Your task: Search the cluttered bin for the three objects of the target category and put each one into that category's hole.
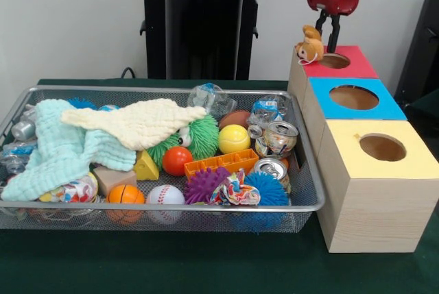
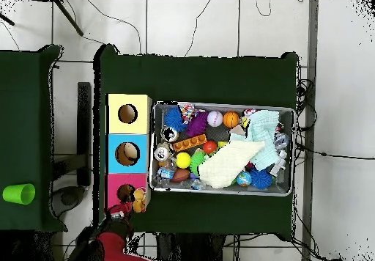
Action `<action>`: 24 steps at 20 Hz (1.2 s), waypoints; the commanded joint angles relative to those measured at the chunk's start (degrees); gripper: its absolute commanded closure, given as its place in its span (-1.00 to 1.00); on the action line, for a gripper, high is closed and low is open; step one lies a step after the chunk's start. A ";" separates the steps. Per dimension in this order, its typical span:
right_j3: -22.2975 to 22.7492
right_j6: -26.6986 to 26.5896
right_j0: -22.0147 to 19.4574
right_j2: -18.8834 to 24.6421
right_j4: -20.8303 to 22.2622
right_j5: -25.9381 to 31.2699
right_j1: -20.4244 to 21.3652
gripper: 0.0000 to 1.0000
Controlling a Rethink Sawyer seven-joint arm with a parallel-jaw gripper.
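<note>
A small orange and tan plush toy (image 1: pixel 310 44) sits on the near left corner of the red box (image 1: pixel 360 64), beside its round hole (image 1: pixel 335 61). It partly overhangs the box edge, which the overhead view also shows of the plush toy (image 2: pixel 139 200). My gripper (image 1: pixel 328 28) hangs just above the red box, right of the toy. Its fingers are spread, with nothing between them. The wire mesh bin (image 1: pixel 158 89) holds mixed clutter: spiky balls, sport balls, crushed cans, an orange brick and two cloths.
A blue box (image 1: pixel 391 107) and a yellow box (image 1: pixel 418 164), each with a round hole, stand in a row with the red box to the right of the bin. In the overhead view a green cup (image 2: pixel 18 193) lies on a separate table at the left.
</note>
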State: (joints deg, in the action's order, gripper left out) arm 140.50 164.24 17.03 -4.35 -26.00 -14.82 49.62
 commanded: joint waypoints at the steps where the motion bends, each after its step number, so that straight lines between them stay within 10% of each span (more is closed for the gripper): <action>1: -9.65 6.72 0.76 1.59 -6.29 4.75 -3.64 -1.00; 16: -9.56 4.61 -3.59 1.26 -3.24 12.17 2.75 -1.00; 24: -15.24 5.25 6.33 -9.48 -4.63 24.05 5.35 -1.00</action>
State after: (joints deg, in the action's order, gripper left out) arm 134.04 164.25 20.20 -8.89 -27.89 -2.77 53.00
